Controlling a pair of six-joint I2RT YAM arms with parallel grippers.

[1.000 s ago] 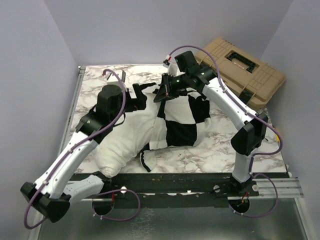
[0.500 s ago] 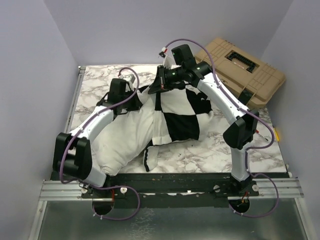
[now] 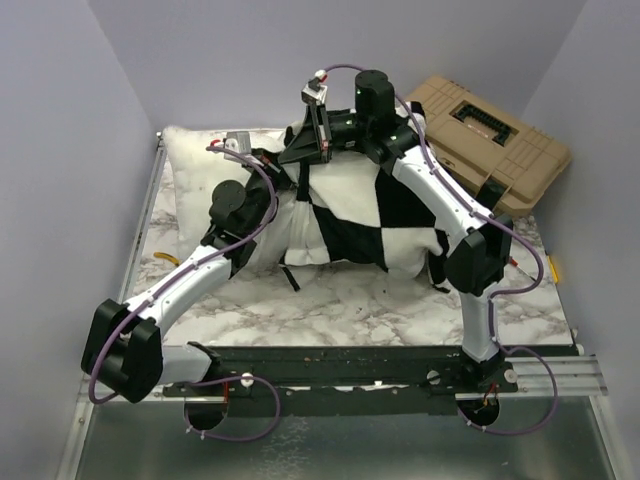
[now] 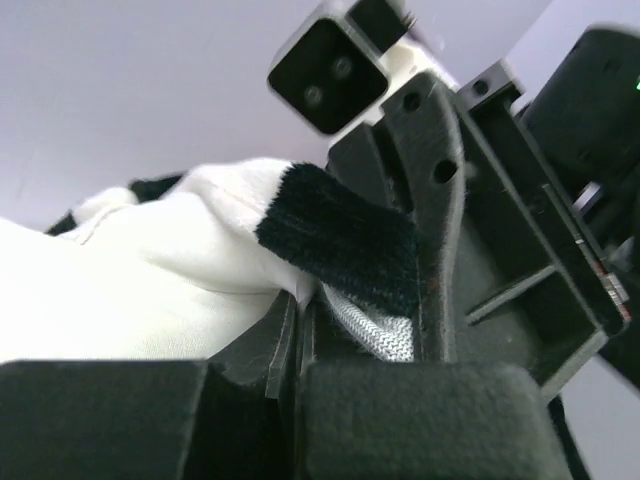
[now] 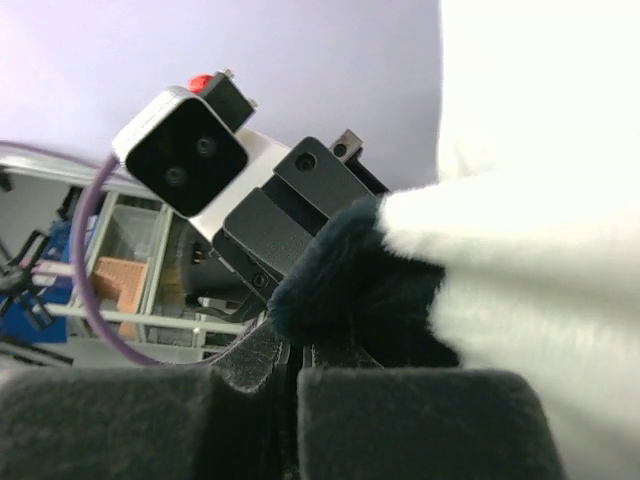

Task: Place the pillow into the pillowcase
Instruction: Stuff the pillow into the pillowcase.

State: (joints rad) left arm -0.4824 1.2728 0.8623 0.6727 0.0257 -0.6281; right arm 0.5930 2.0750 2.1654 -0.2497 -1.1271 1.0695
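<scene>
The pillow [image 3: 195,180] is held up over the back of the marble table [image 3: 350,310]. Its left end is bare and white in the back-left corner, and the rest is seemingly inside the checked case [image 3: 365,205], though the fabric hides how far it reaches. The left gripper [image 3: 268,160] and right gripper [image 3: 293,152] meet tip to tip at the case's open edge on top of the pillow, each pressed together on a fold of that hem, with a black square's edge showing in both wrist views. A tan toolbox [image 3: 490,140] sits behind the right arm, off the table's back-right corner.
</scene>
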